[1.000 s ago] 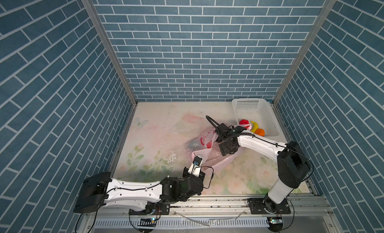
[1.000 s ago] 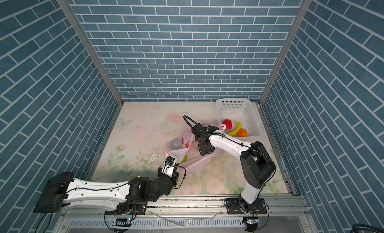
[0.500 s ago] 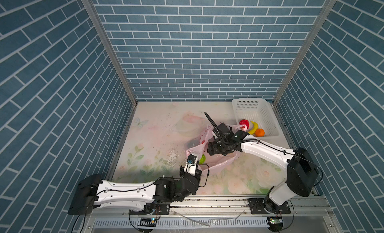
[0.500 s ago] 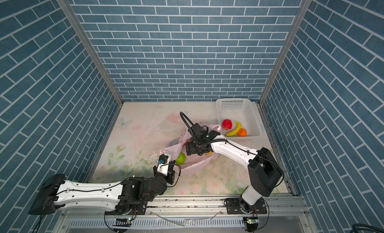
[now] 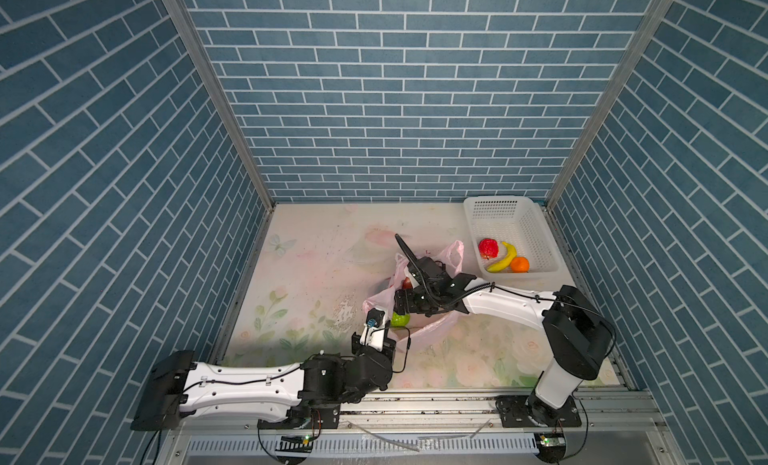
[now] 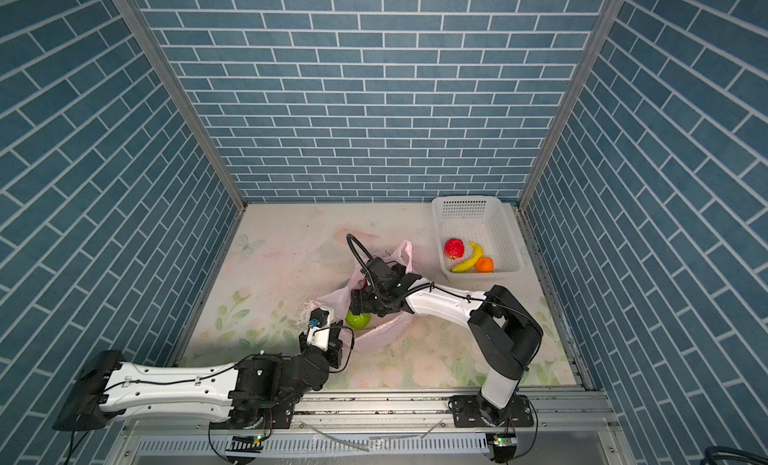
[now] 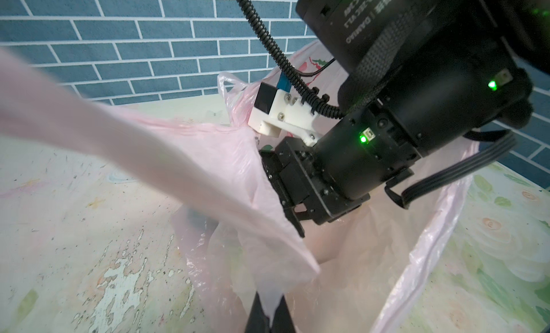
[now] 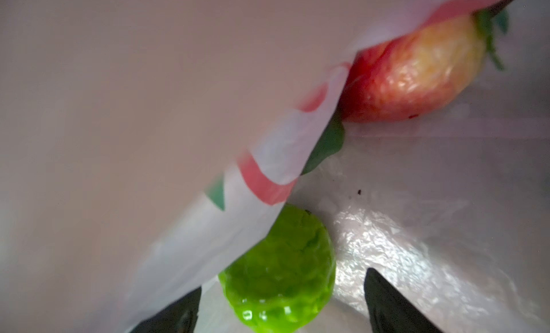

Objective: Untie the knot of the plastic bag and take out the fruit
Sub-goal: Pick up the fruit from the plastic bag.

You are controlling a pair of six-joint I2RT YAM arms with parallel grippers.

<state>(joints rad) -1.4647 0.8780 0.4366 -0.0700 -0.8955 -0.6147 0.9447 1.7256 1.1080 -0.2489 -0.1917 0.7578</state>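
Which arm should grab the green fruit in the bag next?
Right. The right gripper is open inside the bag, the green fruit between its fingers; the left gripper is shut on the bag's edge.

plastic bag in the middle of the table, basket off in the far right corner, strawberry, banana and orange in it, right gripper down inside the bag's mouth, round fruit between its fingers, second fruit behind that, left gripper at the bag's near rim
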